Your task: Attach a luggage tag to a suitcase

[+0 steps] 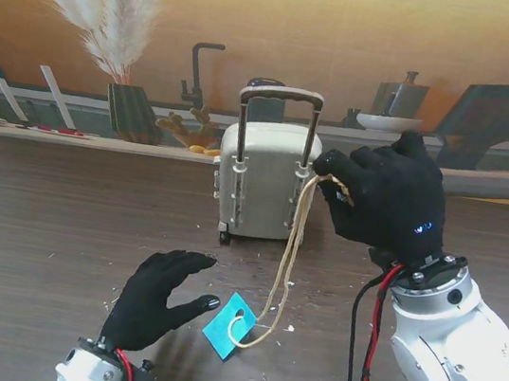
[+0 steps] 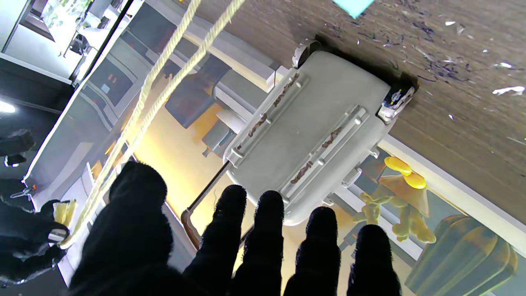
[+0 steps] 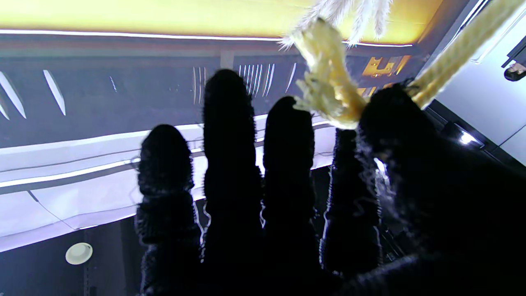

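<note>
1. Nearest you: left hand (image 1: 157,296), turned on its side over the table (image 1: 36,244), fingers spread and holding nothing. It sits just left of the tag, not touching it as far as the stand view shows.
2. Blue tag (image 1: 229,326) hangs from the cord above the table, just right of the left hand's thumb. The cord (image 1: 291,254) passes through its hole and rises as a double strand, up and away from you.
3. Cord's long axis: near-vertical, leaning slightly right toward the right hand. It hangs just right of the suitcase; you cannot tell whether it brushes the shell.
4. Right hand (image 1: 387,201) is raised beside the handle (image 1: 282,99) post, thumb and forefinger pinching the frayed cord end (image 3: 328,94); the other fingers (image 3: 230,131) stand straight and slightly apart.
5. Key relation: the cord end lies just right of the handle's right post, at about mid-height. My judgement: the loop has to go left through the handle frame, and the right hand is clearly the nearer one for that.
6. Suitcase (image 1: 260,182) stands upright on its wheels, farther from you than both hands, handle extended.
7. In the way: the right post itself. A light case may tip if the cord tugs it.
8. Beyond: printed kitchen backdrop (image 1: 401,40) only.
</note>
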You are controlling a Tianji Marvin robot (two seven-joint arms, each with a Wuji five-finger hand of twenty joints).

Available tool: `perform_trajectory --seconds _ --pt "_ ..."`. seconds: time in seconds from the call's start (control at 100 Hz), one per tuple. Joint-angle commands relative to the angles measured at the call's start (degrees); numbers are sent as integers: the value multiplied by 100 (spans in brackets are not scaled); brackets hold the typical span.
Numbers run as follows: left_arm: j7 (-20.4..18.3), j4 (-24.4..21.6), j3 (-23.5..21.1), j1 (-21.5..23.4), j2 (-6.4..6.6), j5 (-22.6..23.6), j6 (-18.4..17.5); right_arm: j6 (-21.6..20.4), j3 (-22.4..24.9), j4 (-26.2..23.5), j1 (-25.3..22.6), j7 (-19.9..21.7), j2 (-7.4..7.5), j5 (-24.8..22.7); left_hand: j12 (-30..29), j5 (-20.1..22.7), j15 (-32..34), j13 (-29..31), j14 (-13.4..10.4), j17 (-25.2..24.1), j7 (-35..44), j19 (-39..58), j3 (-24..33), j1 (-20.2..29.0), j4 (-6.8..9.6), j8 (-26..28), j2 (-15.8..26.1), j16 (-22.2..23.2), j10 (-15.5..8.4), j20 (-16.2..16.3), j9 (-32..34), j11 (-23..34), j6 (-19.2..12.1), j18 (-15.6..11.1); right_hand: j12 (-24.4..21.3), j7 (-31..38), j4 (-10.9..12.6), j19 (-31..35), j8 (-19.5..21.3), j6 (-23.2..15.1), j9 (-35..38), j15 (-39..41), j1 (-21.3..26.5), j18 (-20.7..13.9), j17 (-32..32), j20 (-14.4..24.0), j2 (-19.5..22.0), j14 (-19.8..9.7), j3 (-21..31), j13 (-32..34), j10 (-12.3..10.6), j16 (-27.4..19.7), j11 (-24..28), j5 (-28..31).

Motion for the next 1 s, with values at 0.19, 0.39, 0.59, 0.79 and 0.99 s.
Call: perform_trajectory --seconds 0.19,0.39,0.59,0.79,0.99 --pt "-308 159 164 -304 26 -112 -32 -17 57 -290 207 294 23 -15 116 -98 126 -54 -162 -84 59 2 79 151 110 82 -231 131 -84 148 -146 3 -323 -79 85 755 60 -22 394 -431 55 81 519 33 -76 84 344 -83 305 88 19 96 119 411" --pt "-194 640 502 -869 -26 -272 32 -73 92 -401 252 411 30 -41 142 -283 229 -42 -208 -38 76 41 293 404 153 80 -344 185 -149 201 -214 43 -498 -97 91 747 61 -40 400 -446 55 68 514 19 -86 82 361 -91 283 72 -14 94 115 407" --pt "70 1084 871 -1375 -107 -373 96 -102 82 -454 289 468 31 -40 180 -308 375 -42 -239 7 234 79 490 530 139 110 -421 252 -175 258 -224 140 -557 -97 92 737 62 -57 399 -453 48 60 514 5 -96 78 368 -102 274 62 -9 92 110 398" --pt "32 1381 1156 -1787 -155 -599 50 -120 37 -500 306 491 34 -50 193 -211 454 -62 -255 17 356 85 636 553 109 117 -486 266 -194 287 -218 192 -577 -98 91 734 66 -71 401 -476 48 48 517 0 -98 74 379 -104 267 61 -23 87 103 398" --pt "-115 1516 1298 -2009 -164 -763 -22 -125 -26 -539 354 525 37 -68 190 -169 470 -104 -277 -2 439 71 799 594 71 118 -549 251 -207 300 -224 207 -598 -113 90 737 65 -81 402 -472 55 42 510 -4 -100 71 384 -104 261 58 -47 85 100 401"
